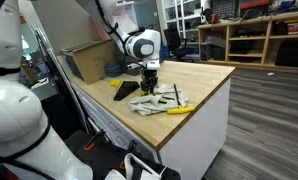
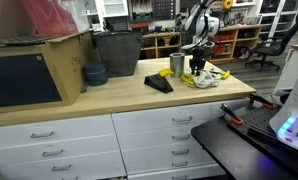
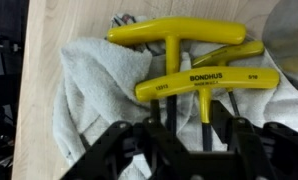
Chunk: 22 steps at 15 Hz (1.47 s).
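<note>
Four yellow T-handle hex keys lie on a crumpled white cloth (image 3: 89, 90) on the wooden countertop (image 1: 204, 85). In the wrist view the top key (image 3: 174, 35) and the "BONDHUS" key (image 3: 204, 82) point their dark shafts down towards my gripper (image 3: 184, 150), with a third key (image 3: 234, 52) at the right. The gripper hangs straight over them, its jaws part-way apart. Both shafts run between the black fingers (image 3: 129, 150), which touch neither. In both exterior views the gripper (image 1: 149, 88) (image 2: 197, 68) stands low over the cloth (image 1: 154, 102) (image 2: 204, 77).
A black wedge-shaped object (image 1: 124, 90) (image 2: 157, 83) lies beside the cloth. A metal cup (image 2: 177, 64) stands close behind the gripper. Farther along the counter are a dark bin (image 2: 117, 52), stacked blue bowls (image 2: 94, 74) and a cardboard box (image 1: 89, 60). The counter's edge is near the cloth.
</note>
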### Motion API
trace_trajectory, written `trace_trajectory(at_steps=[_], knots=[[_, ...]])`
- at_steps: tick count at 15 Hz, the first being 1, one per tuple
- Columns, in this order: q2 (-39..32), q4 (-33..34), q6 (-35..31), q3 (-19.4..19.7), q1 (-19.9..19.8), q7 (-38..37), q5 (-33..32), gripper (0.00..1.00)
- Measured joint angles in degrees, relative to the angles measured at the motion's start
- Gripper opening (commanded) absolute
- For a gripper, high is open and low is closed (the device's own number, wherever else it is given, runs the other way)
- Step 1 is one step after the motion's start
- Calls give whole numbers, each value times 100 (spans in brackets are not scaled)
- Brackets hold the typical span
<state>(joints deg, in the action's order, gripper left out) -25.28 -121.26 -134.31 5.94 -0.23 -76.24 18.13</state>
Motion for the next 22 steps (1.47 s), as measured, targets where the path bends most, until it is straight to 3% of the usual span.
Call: trace_trajectory(at_steps=[1,3,4,6,7,10,11,12,18,19,22], knots=[[-9,0,-1,-1,5,0,-11,49],[-10,7,-10,-1,10,0,-31,24],[-11,9,-10,-1,10,0,-41,21],[-11,23,-15,-1,10,2,-103,5],[-12,23,-15,-1,10,2,-132,0],[-11,23,-15,-1,10,11,-206,0],[-11,23,-17,-1,11,18,-219,17],[-11,23,-22,-1,15,36,-237,27],[3,23,-61,-1,119,46,-560,71],[4,23,-65,-1,135,46,-607,66],[4,24,-75,-1,162,47,-711,71]])
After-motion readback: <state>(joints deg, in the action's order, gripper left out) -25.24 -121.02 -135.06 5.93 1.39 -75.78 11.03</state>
